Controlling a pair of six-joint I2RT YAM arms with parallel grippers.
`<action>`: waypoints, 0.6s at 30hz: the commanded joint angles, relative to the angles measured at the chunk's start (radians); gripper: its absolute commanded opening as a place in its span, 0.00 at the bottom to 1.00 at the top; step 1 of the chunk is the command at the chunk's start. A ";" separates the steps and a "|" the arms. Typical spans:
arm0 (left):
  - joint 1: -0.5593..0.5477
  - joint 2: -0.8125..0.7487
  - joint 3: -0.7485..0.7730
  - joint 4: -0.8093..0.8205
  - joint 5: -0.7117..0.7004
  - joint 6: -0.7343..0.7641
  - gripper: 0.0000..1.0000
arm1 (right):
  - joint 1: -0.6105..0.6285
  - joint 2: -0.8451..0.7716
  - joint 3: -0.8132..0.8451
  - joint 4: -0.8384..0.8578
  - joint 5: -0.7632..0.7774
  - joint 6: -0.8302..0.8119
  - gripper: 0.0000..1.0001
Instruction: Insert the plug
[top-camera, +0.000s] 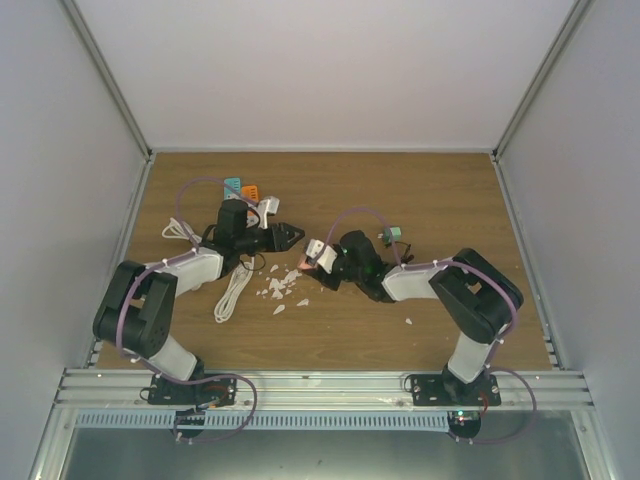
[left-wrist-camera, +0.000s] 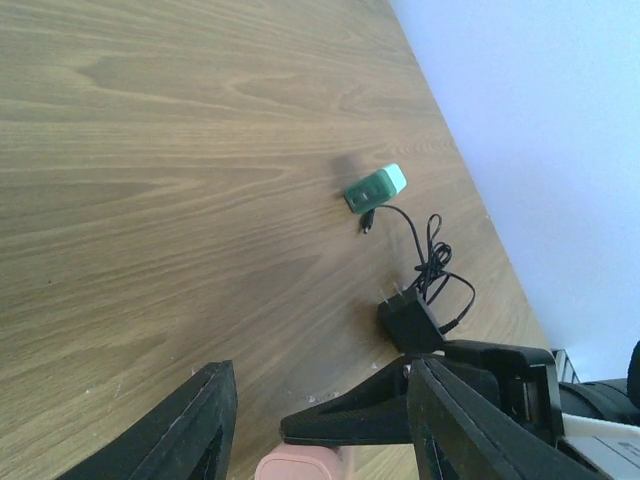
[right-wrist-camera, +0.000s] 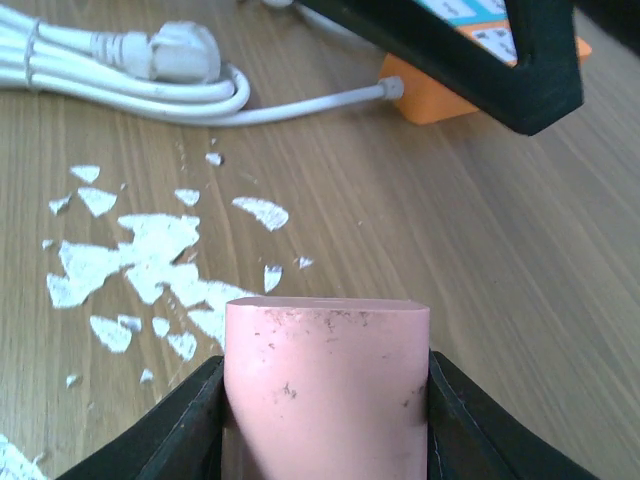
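The left hand hangs over the counter, fingers apart, a pink plug held in the right hand. A green adapter and black charger lie beyond.

The desk is showing smooth wood-grain laminate with a faint sheen. The pink plug is looking like matt plastic, scuffed and speckled with dark marks, and the right gripper is showing matt black plastic. The white cable is gleaming smooth and slightly glossy, while the white flakes are looking thin and papery. The green charger is catching light on glossy plastic.
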 joint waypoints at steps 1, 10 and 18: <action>-0.023 0.030 0.006 0.040 0.016 0.001 0.49 | 0.005 -0.039 -0.025 0.104 0.005 -0.084 0.00; -0.049 0.045 0.029 0.018 0.017 0.030 0.44 | 0.006 -0.052 -0.065 0.177 0.105 -0.100 0.00; -0.081 0.092 0.073 -0.034 0.018 0.070 0.43 | 0.003 -0.084 -0.100 0.239 0.193 -0.088 0.00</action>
